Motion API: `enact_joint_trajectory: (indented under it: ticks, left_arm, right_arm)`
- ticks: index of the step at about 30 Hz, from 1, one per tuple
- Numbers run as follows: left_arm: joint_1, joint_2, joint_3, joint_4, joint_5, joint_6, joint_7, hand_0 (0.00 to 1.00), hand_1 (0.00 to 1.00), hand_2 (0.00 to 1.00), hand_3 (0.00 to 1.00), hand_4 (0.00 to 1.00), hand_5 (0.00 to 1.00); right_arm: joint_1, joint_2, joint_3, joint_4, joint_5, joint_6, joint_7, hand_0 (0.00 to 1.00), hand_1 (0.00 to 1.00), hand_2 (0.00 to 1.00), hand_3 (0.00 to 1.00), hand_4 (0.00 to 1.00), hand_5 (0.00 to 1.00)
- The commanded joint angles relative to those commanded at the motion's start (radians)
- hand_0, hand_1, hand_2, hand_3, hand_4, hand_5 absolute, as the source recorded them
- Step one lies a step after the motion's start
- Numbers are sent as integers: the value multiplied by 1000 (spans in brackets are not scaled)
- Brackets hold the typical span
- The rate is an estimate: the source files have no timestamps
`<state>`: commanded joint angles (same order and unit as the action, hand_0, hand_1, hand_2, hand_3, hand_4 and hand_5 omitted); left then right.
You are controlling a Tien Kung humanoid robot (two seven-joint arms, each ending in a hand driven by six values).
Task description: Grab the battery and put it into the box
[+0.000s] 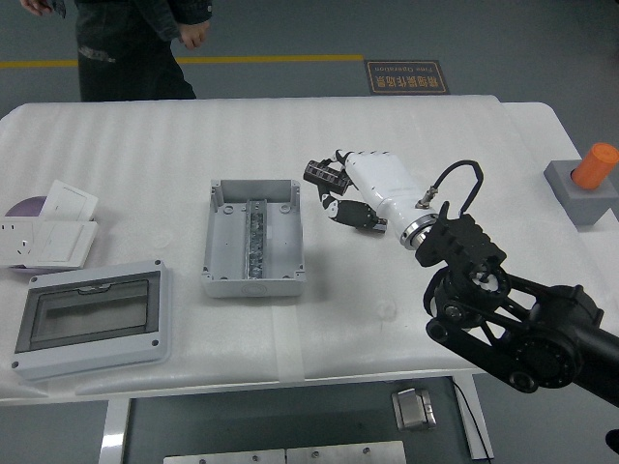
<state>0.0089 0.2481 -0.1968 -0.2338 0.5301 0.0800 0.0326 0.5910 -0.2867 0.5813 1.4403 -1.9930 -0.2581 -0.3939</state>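
Head view, read from the near edge of the table outward. At the near-left corner lies one grey windowed cover (87,319), flat and apart from the box. From the near-right corner the black right arm (513,324) reaches in toward the table's middle. Its white right hand (340,193) hangs just beside the right wall of the one open grey box (253,237). The dark-tipped fingers (319,174) are curled around the battery, and the thumb (350,213) is set against it. The battery is plainly pinched.

The battery can be made out as a separate thing. The dark ridged shape at the fingertips is the battery, held above the table, outside the box.

The step in hand is judged to be the carry to the box. To do it well:
- keep the battery steady in the hand;
- keep fingers and thumb closed on opposite sides;
- lift clear of the box wall before carrying left over the open compartment.

Along the left edge lie two white switch plates (53,227) and one purple disc (24,206), partly covered. At the right edge stands one grey block (580,193) with one orange knob (595,164). Beyond the far-left corner stands one person (131,48), hands off the table.
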Motion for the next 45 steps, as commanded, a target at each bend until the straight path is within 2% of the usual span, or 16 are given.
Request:
enact_joint_trajectory:
  ticks: [4,8,9,14,15,20,21,26,27,29,32,33,37,41,45]
  left_arm:
    - [0,-1,3,0,-1,0,0,629,651,531,583,515,373]
    - [-2,-1,4,0,-1,0,0,629,651,531,583,515,373]
    - [-2,-1,4,0,-1,1,1,629,652,531,583,515,373]
    - [-2,1,7,0,0,5,3,629,652,531,583,515,373]
    - [-2,2,7,0,0,6,3,629,652,531,583,516,374]
    - [-2,3,10,0,0,8,4,629,652,531,583,516,374]
    - [-2,3,10,0,0,9,4,625,652,518,586,503,362]
    - [-2,4,11,-1,3,8,6,625,652,518,586,503,362]
    - [-3,4,11,-1,3,8,6,626,651,515,586,497,360]
    - [-3,4,10,-1,4,8,6,626,651,515,586,497,360]
    - [-4,4,9,-1,5,8,5,626,651,515,586,497,360]
    - [-4,4,8,-1,5,8,5,627,647,508,585,493,357]
    - [-5,4,9,-1,4,7,5,627,647,508,585,493,357]
    - [-7,7,7,0,3,7,3,626,647,508,586,491,354]
    - [-9,8,5,0,4,7,2,626,647,508,586,491,354]
  right_arm:
    - [11,40,-45,-23,-42,-1,-5,576,549,413,700,424,344]
    - [25,60,-86,-36,-53,1,-8,576,549,413,700,424,344]
    - [28,63,-92,-39,-53,3,-9,648,636,648,746,519,409]
    - [39,73,-105,-56,-43,13,-19,648,636,648,746,519,409]
    - [40,73,-106,-59,-41,16,-20,697,679,705,800,560,441]
    - [42,80,-125,-71,-21,36,-23,697,679,705,800,560,441]
    - [42,82,-128,-73,-18,38,-23,710,694,726,856,601,481]
    - [40,92,-139,-81,-7,45,-18,710,694,726,856,601,481]
    - [39,93,-138,-82,-4,44,-15,738,721,762,928,692,516]
    - [37,92,-134,-84,-1,42,-13,738,721,762,928,692,516]
    - [37,78,-105,-96,0,37,-9,738,721,762,928,692,516]
    - [40,65,-91,-107,0,36,-8,747,729,758,934,753,536]
    - [62,15,-72,-161,8,35,-5,747,729,758,934,753,536]
    - [98,-37,-109,-247,43,41,2,742,724,749,922,767,545]
    - [123,-55,-166,-329,88,51,11,742,724,749,922,767,545]
